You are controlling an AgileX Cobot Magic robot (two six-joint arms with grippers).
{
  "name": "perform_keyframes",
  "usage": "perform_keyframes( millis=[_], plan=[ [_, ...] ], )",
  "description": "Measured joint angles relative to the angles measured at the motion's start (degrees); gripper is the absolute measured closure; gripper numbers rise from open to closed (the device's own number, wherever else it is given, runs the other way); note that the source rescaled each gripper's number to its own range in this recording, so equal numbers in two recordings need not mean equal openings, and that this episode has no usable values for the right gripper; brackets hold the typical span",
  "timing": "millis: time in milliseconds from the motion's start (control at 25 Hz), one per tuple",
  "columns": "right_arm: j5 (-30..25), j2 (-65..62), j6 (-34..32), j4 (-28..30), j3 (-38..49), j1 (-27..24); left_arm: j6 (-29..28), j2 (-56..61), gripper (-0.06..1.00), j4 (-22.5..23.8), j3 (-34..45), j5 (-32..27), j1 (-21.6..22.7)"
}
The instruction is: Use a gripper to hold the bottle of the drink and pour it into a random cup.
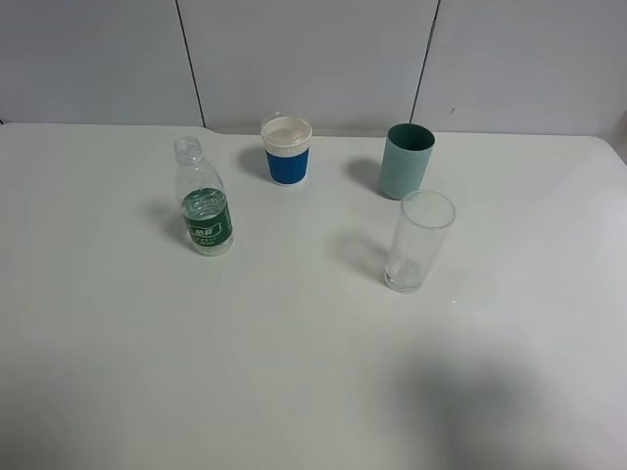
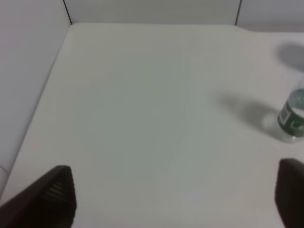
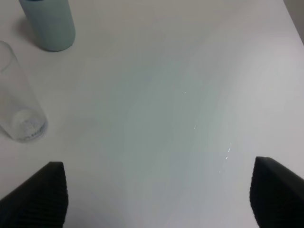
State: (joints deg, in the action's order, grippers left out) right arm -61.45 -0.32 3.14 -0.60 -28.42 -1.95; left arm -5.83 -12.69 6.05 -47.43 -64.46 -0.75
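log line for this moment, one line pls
stage: pre-grasp | bottle: upright, uncapped, free | cup: upright | left claw: open, empty | right claw: open, empty

We see a plain white table (image 1: 147, 372). On it stand a small clear plastic bottle with a dark green label (image 1: 203, 201) at nine o'clock, a short white paper cup with a blue band (image 1: 286, 150) at twelve, a teal cup (image 1: 407, 161) at one, and a tall clear glass (image 1: 419, 241) at three.

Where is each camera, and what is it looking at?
High camera: sits above the table, looking down at the bottle, blue cup, teal cup and glass; no robot part shows.
Left wrist camera: rides on the left arm, looking over bare table past the open left hand; the bottle is at the picture's edge.
Right wrist camera: rides on the right arm, looking past the open right hand at the teal cup and glass.
Shared: the high and left views both show the bottle; the high and right views both show the teal cup and glass.
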Motion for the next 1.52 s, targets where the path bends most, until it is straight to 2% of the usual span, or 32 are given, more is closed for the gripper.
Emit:
perform_keyframes(
  millis=[200,400,840,1520],
  plan=[
    [0.0,0.0,0.0,0.0,0.0,0.0,0.0,7.1,0.31,-2.8,6.6,1.6,0.0],
    [0.0,0.0,0.0,0.0,0.0,0.0,0.4,12.5,0.31,-3.2,11.1,2.2,0.0],
    [0.0,0.0,0.0,0.0,0.0,0.0,2.8,13.0,0.31,-3.4,18.1,4.1,0.0],
    [0.0,0.0,0.0,0.0,0.0,0.0,2.9,13.0,0.31,-3.4,18.5,4.1,0.0]
  ],
)
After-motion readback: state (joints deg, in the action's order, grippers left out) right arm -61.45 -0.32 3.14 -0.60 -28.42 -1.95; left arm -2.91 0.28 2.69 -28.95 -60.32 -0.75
